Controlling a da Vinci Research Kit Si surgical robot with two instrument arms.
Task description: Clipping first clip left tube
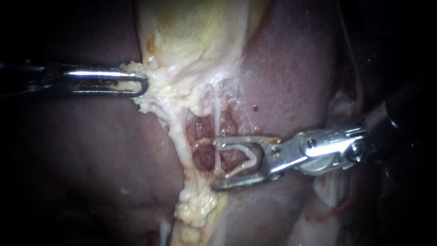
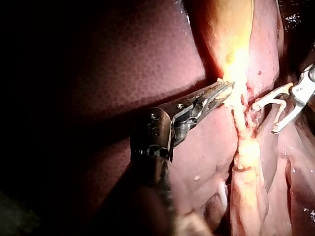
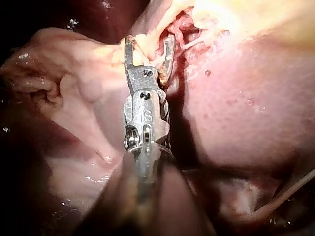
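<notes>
Tube (image 1: 217,114): thin, probably soft, slick and easily torn; just off centre toward 6 o'clock. Your right instrument (image 1: 215,164), from 3 o'clock, stands wide, carrying the clip (image 1: 248,157), tube at its mouth. Left instrument (image 1: 139,85) clamps pale tissue (image 1: 157,98) at 9 o'clock. Take the bare mid-span squarely.

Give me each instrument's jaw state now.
Left silver instrument: shut on pale yellowish tissue.
Right silver instrument: wide apart, holding open white V-shaped clip, thin whitish tube at its mouth.
</notes>
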